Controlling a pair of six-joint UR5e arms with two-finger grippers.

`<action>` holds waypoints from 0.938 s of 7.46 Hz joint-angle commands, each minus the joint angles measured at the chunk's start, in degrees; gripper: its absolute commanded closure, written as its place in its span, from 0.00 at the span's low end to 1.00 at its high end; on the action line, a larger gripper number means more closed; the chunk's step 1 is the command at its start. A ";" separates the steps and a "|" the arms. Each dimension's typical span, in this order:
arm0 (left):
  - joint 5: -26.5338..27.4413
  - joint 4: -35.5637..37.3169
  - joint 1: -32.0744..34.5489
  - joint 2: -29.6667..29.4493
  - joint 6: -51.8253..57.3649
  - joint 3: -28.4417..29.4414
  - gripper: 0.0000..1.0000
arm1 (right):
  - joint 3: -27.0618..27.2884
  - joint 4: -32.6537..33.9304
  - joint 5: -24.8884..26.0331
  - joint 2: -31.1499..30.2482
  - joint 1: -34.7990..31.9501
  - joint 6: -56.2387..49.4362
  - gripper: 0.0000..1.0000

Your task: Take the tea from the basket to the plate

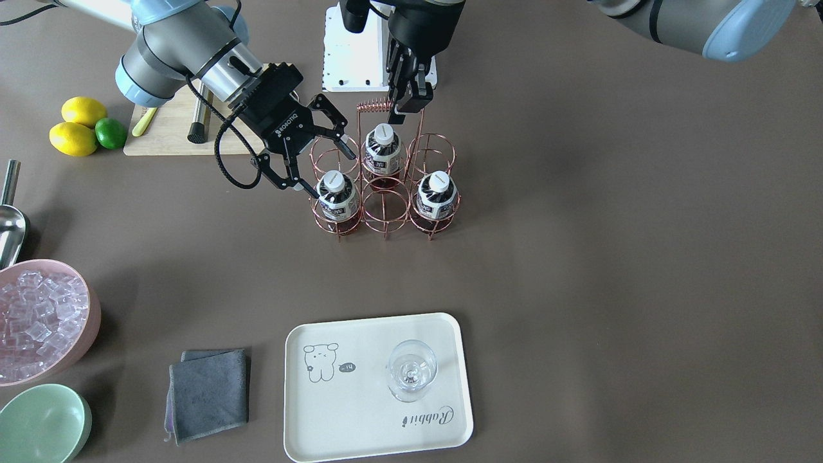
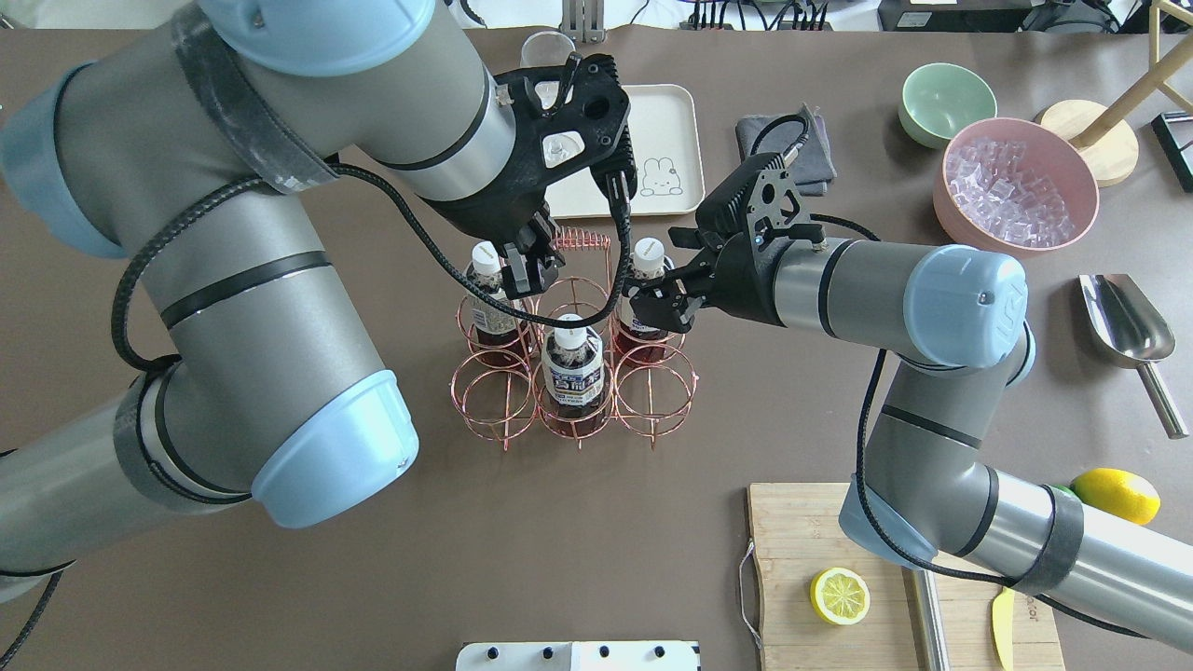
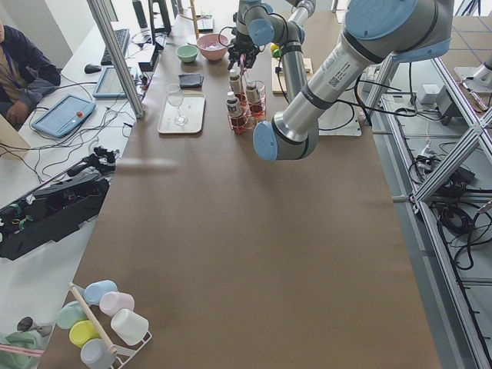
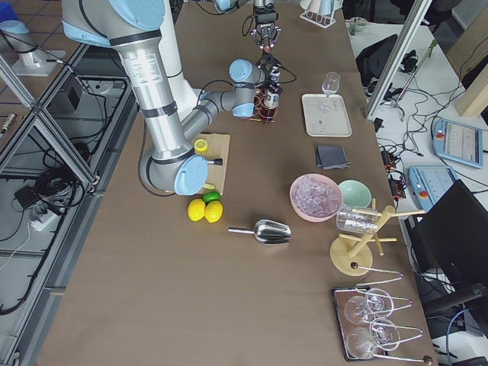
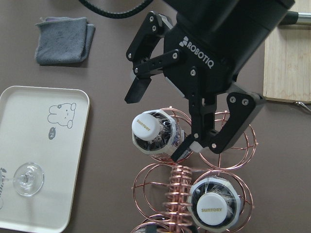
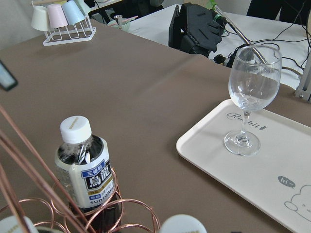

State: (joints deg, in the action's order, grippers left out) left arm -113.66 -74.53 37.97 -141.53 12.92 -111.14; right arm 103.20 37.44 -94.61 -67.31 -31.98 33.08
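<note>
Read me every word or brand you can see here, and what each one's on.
"ROBOTIQ": on the right gripper.
"SUNTORY": white caps of two tea bottles.
"Rabbit": on the cream tray.
"hi": speech bubble on that tray.
"SUNTORY": one bottle's label; its large characters read "烏龍" (oolong).

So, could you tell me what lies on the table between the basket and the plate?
Nothing: in the front-facing view the table stretch between the basket and the plate is bare. The grey cloth lies off to one side.
</note>
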 commanded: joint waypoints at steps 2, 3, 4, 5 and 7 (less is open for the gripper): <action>0.01 0.00 0.00 0.03 0.00 -0.04 1.00 | -0.37 -0.08 1.27 -0.10 -0.02 -2.94 1.00; 0.01 0.00 0.09 0.03 0.00 -0.04 1.00 | -0.02 0.01 1.01 -0.01 -0.19 -2.50 1.00; -0.07 0.00 0.00 0.03 0.00 -0.04 1.00 | 0.86 0.53 -0.12 0.34 -1.50 -1.54 1.00; -0.08 0.09 0.09 0.03 0.00 -0.04 1.00 | 1.56 2.01 -4.05 0.60 -4.64 -0.05 1.00; -0.08 0.09 0.09 0.03 0.00 -0.04 1.00 | 5.59 11.03 -9.96 3.58 -10.19 0.40 1.00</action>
State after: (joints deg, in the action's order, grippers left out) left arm -113.72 -74.46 38.04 -141.51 12.92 -111.18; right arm 105.73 41.51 -99.98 -66.13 -37.70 32.78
